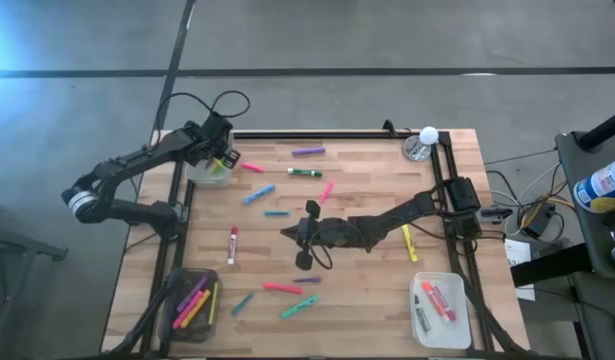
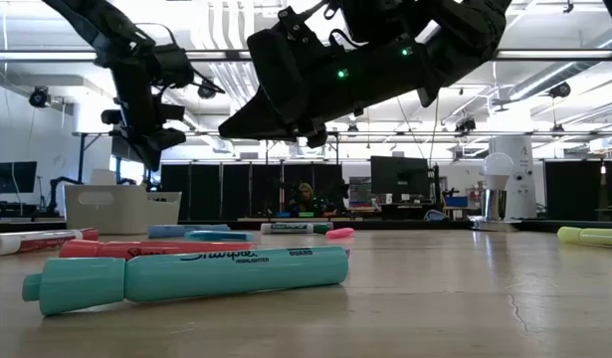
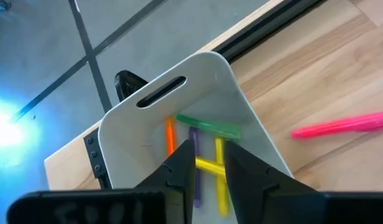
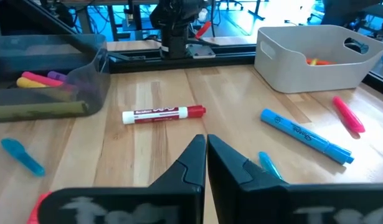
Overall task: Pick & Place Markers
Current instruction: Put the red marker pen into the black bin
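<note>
We are hovering our left gripper (image 1: 220, 160) over the white bin (image 1: 209, 172) at upper left, fingers parted around a yellow marker (image 3: 211, 166). Our right gripper (image 1: 305, 232) is hanging mid-table, fingers nearly closed and empty. Other markers (image 1: 305, 172) are lying scattered across the table (image 1: 377, 185).

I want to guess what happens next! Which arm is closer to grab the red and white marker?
Probably the right. Its gripper hovers mid-table, facing the red and white marker, fingers shut. The left gripper is over the white bin at the far corner.
</note>
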Robot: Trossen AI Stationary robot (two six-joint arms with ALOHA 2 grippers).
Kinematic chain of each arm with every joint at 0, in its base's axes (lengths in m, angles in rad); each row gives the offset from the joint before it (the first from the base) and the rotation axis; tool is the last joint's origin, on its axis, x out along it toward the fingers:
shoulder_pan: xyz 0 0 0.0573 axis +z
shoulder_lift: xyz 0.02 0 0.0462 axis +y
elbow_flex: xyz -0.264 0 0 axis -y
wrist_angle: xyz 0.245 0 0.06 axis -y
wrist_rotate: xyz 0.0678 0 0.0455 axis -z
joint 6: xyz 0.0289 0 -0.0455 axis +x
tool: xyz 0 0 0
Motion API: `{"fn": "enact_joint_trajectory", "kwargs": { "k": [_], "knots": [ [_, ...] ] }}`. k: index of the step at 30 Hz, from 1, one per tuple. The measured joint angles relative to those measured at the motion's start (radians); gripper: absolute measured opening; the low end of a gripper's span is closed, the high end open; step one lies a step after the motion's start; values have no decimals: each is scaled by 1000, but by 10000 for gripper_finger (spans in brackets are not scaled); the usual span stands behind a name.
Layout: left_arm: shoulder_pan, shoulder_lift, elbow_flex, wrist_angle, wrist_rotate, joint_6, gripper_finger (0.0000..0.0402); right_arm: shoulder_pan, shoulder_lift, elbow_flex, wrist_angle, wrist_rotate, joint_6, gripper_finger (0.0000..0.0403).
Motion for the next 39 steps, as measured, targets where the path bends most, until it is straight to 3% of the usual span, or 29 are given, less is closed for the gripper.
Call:
{"fn": "enact_joint_trajectory", "kwargs": {
  "k": [5, 10, 15, 19, 25, 29, 33, 39],
  "knots": [
    [-50, -61, -39, 3, 0, -1, 36, 0, -7, 0, -30, 0, -5, 8],
    [-191, -181, -130, 32, 48, -16, 5, 6, -68, -3, -115, 23, -18, 8],
    [-424, -287, -214, 60, 137, -65, 1, 51, -131, -11, -196, 75, -17, 8],
    [-671, -315, -242, 68, 132, -145, 1, 107, -141, -16, -238, 129, -14, 8],
    [-1054, -263, -244, 123, 21, -238, 0, 187, -141, -68, -232, 160, 42, 8],
    [-1245, -190, -215, 131, -35, -305, 0, 234, -141, -125, -197, 212, 93, 8],
    [-1350, -106, -156, 128, -38, -392, 0, 274, -140, -196, -130, 279, 125, 8],
    [-1370, 36, -43, 78, -19, -500, 9, 304, -140, -263, -45, 294, 166, 8]
  ]
}}
